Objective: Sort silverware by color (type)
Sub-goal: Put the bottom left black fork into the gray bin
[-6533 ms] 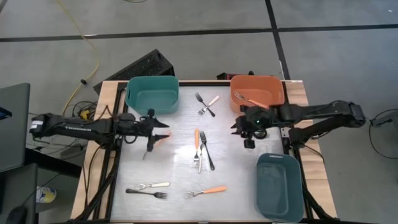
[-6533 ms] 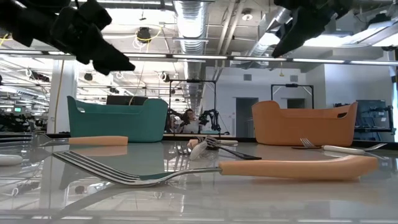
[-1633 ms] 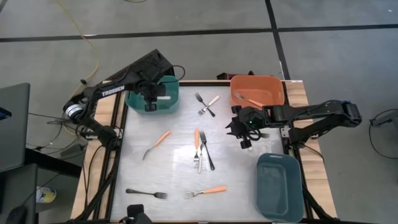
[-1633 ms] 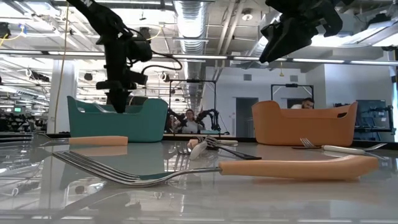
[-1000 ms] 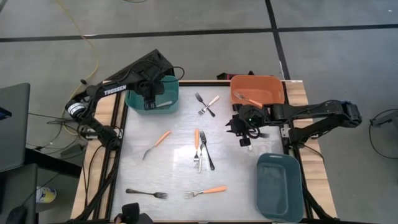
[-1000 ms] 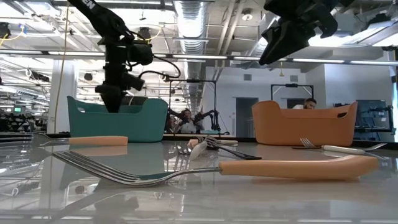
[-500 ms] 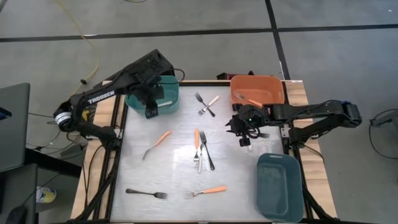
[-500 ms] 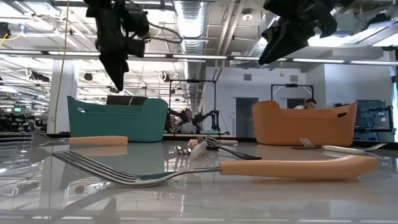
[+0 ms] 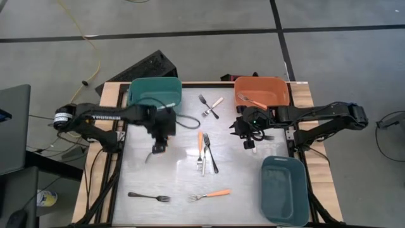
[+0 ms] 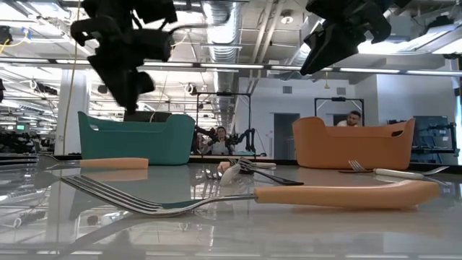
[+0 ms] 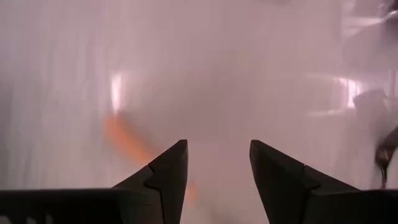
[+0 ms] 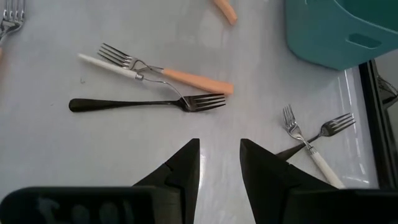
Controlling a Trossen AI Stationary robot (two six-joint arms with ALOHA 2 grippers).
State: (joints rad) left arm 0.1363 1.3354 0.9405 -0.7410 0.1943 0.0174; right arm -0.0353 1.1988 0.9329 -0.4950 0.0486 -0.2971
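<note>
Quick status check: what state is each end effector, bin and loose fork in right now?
Left end effector: open, empty, above an orange-handled fork.
Right end effector: open, empty, above the table.
Green plastic bin: upright.
Orange plastic bin: upright, one fork inside.
Blue-grey plastic bin: upright, looks empty.
Orange-handled fork near the front edge: lying flat.
Black-handled fork: lying flat.

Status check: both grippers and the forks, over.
Left gripper open, empty, over orange fork at table's left. Right gripper open, empty, hovering near orange bin. Nine more forks loose on table. Nothing blocking.
</note>
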